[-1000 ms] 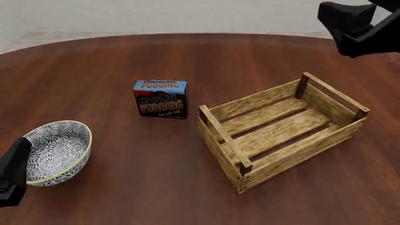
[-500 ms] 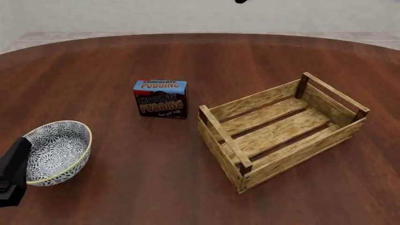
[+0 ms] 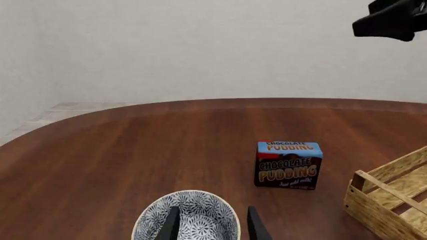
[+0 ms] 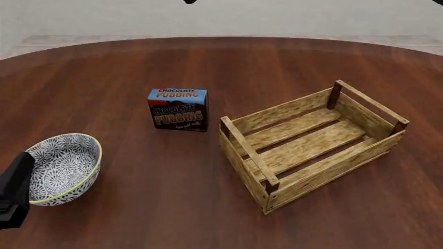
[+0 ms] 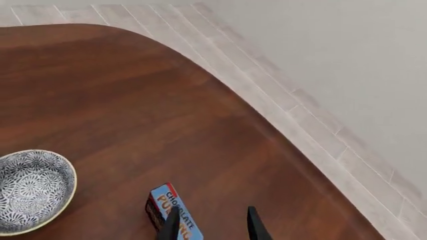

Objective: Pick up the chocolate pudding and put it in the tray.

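Note:
The chocolate pudding (image 4: 178, 109) is a small box with a dark brown front and a light blue top, standing upright on the table left of the tray (image 4: 313, 142). The tray is a light wooden slatted crate with nothing in it. My left gripper (image 3: 212, 210) is open, low at the near left over the patterned bowl, with the pudding (image 3: 288, 165) ahead of it. High above the table, my right gripper (image 5: 213, 210) is open and looks down on the pudding (image 5: 167, 212), which shows beside one finger (image 5: 171, 226). Neither gripper touches the box.
A black-and-white patterned bowl (image 4: 64, 168) with a yellow rim sits at the near left, next to my left arm (image 4: 14, 193). A corner of the tray (image 3: 390, 200) shows in the left wrist view. The right arm (image 3: 397, 20) hangs high at the far side.
The right arm has left the front view's top right corner and moved up and leftward. Only a black sliver shows at the top edge now. The left arm, pudding and tray are unmoved.

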